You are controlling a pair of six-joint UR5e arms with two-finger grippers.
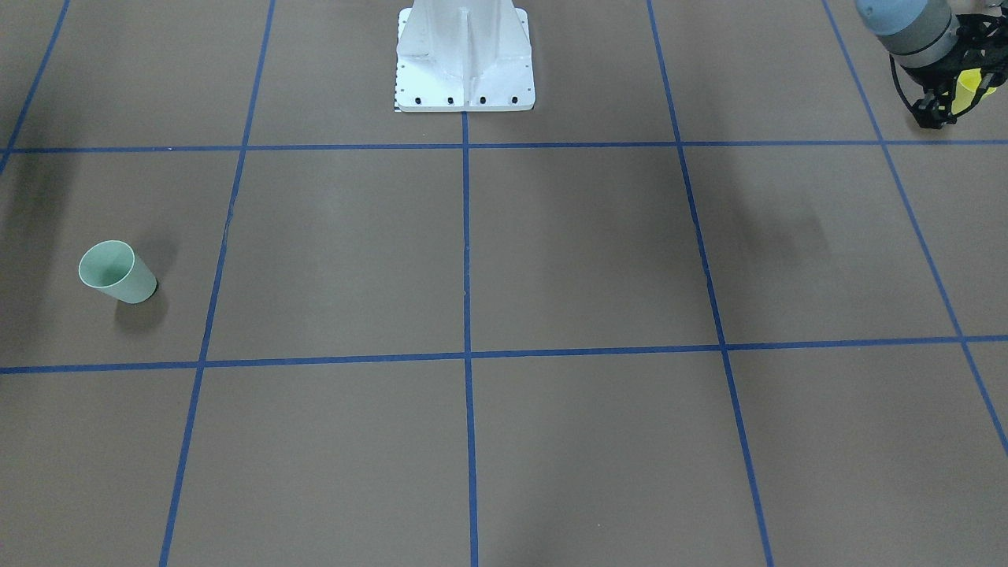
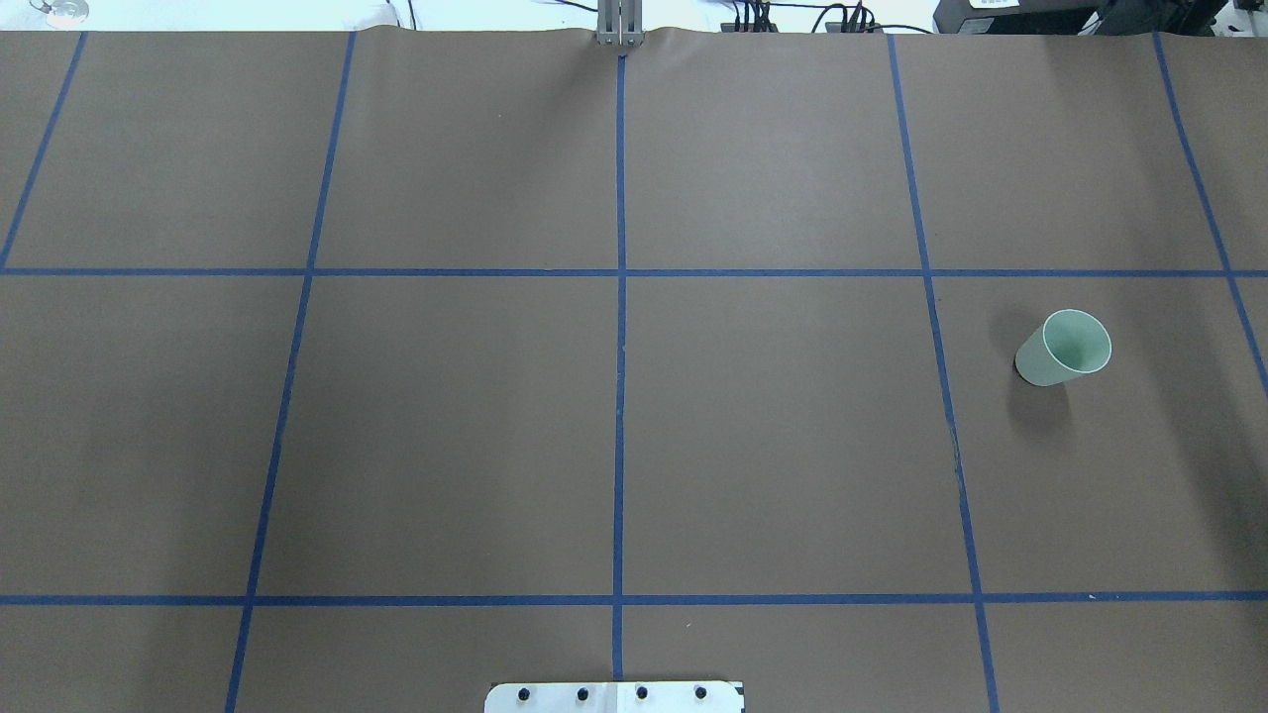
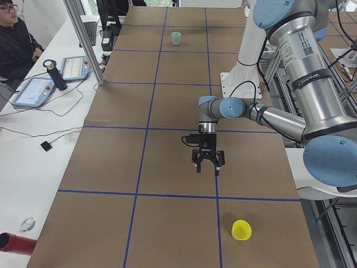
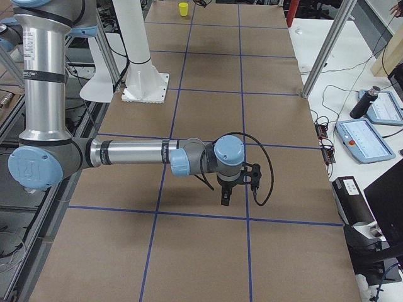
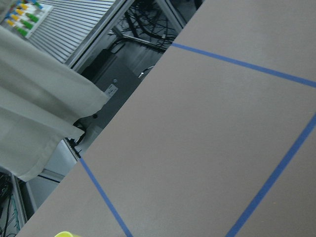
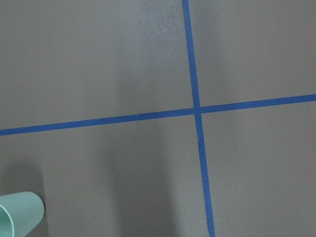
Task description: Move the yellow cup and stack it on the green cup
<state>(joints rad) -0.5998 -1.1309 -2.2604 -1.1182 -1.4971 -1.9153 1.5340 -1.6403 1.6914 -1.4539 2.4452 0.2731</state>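
The yellow cup stands upright on the table near the robot's left end; it also shows in the front view, behind the gripper's linkage, and as a sliver in the left wrist view. My left gripper hangs above the table, open and empty, apart from the yellow cup; it also shows in the front view. The green cup stands upright at the table's right part, and its edge shows in the right wrist view. My right gripper hovers over the table; it is open.
The white robot base stands at the robot-side edge. Blue tape lines divide the brown table. An operator, tablets and a dark bottle are on a side desk. A metal post stands at the table's edge.
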